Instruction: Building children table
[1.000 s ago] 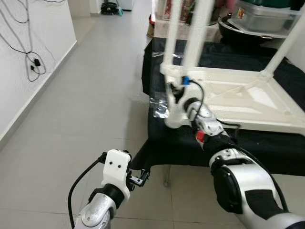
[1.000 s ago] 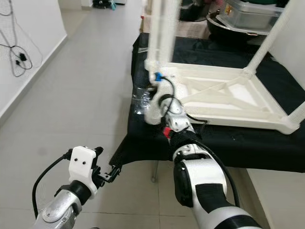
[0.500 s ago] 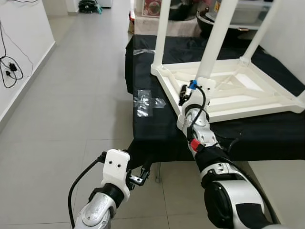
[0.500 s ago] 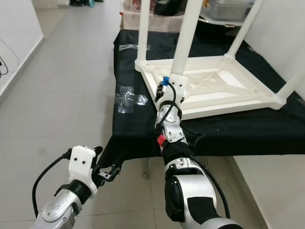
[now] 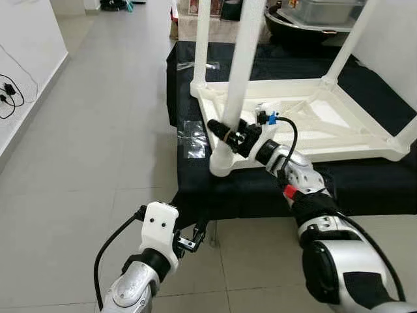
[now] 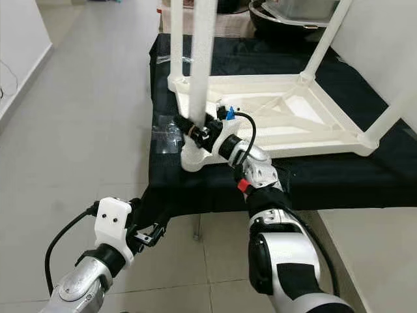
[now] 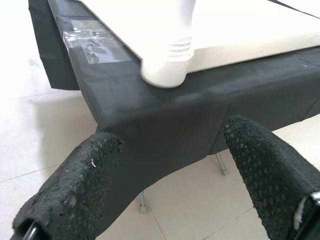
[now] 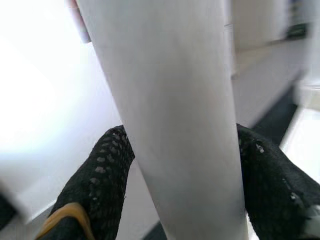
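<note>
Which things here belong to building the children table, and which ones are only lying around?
For the job:
- upturned white table on the black cloth
- white leg held by the right gripper

Only lying around:
- clear tape patch
- dark pan and plastic box behind
- cable at the wall
- left gripper, idle

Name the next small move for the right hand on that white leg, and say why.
Probably twist the leg further into its corner socket. The right hand is shut on the leg just above the socket of the upturned table, while the left hand is held open in front of the black cloth.
</note>
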